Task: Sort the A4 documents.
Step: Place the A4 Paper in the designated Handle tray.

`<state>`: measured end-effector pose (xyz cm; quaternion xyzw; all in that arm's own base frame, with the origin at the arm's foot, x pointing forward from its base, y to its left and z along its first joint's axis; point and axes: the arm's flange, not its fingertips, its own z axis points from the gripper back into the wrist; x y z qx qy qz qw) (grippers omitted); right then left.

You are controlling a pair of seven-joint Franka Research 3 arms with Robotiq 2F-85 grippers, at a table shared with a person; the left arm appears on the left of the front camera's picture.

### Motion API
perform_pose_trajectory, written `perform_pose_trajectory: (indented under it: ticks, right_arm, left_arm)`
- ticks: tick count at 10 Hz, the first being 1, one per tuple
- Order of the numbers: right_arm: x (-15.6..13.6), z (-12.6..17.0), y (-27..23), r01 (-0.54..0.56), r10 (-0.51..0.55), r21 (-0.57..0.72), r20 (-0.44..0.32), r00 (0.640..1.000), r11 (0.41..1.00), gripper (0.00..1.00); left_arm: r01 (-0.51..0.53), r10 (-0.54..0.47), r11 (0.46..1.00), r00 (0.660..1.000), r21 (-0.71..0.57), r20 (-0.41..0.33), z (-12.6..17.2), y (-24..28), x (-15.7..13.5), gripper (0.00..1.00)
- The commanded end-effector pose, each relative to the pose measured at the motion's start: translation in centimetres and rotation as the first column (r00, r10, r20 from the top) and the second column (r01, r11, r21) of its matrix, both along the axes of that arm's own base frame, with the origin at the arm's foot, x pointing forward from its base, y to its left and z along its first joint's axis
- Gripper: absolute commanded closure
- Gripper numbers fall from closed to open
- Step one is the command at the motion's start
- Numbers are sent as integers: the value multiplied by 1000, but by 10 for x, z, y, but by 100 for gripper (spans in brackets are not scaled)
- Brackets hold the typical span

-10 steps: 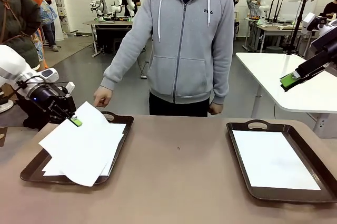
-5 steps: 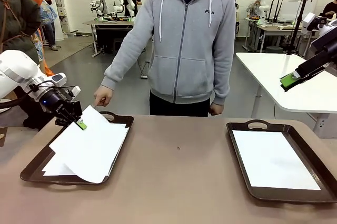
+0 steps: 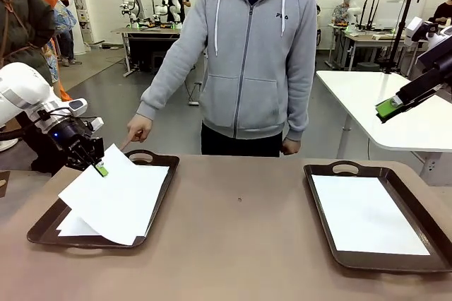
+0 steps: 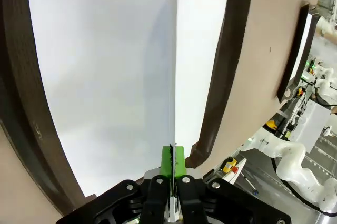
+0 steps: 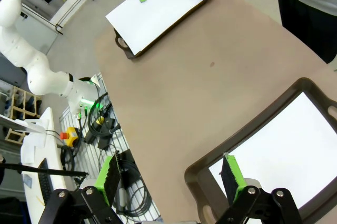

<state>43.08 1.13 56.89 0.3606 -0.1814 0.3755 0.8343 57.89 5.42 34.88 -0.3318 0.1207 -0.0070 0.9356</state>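
Right tray (image 3: 424,262) cut off at the frame edge; one sheet (image 3: 367,215) lies flat inside. Left tray (image 3: 42,227): lifted sheet (image 3: 116,198) covers the stack (image 3: 70,227) beneath (count unreadable). Left gripper (image 3: 102,169) pinched shut on the lifted sheet's far corner. Right gripper (image 3: 387,107) raised well above the table, jaws wide, holding nothing. Person's hand (image 3: 136,130) points down near the left tray's far handle.

Bright, even indoor lighting, apparently from overhead. Soft faint shadows under the tray (image 3: 164,174) edges. White sheet (image 4: 105,77) nearly blown out in left wrist view. Strong fisheye bending toward 3 and 9 o'clock in wrist views. Front view sharp, no motion blur.
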Motion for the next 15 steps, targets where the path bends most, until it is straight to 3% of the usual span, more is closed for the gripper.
perform_pose_trajectory:
  ticks: [1, 6, 10, 11, 12, 13, 14, 15]
  right_arm:
    - [0, -2, 1, -1, 1, 15, 4, 1000, 1000, 0]
    - [0, -2, 1, -1, 1, 15, 4, 1000, 1000, 0]
    - [0, -2, 1, -1, 1, 15, 4, 1000, 1000, 0]
    - [0, -2, 1, -1, 1, 15, 4, 1000, 1000, 0]
    - [0, -2, 1, -1, 1, 15, 4, 1000, 1000, 0]
    - [0, -2, 1, -1, 1, 15, 4, 1000, 1000, 0]
    - [0, -2, 1, -1, 1, 15, 4, 1000, 1000, 0]
    - [0, -2, 1, -1, 1, 15, 4, 1000, 1000, 0]
  left_arm:
    - [1, 0, 998, 1000, 63, -22, -6, -8, 11, 99]
    - [-53, 56, 979, 998, 195, -7, -11, -9, 15, 99]
    - [-43, 49, 979, 999, 201, -23, -13, -6, 18, 99]
    - [-28, 35, 978, 999, 205, -30, -12, -6, 20, 84]
    - [-23, 30, 977, 999, 214, -29, -11, -6, 21, 79]
    - [-24, 31, 976, 999, 218, -27, -9, -5, 21, 64]
    - [-25, 33, 974, 999, 227, -30, -8, -4, 21, 59]
    - [-30, 38, 972, 999, 235, -29, -7, -3, 20, 44]
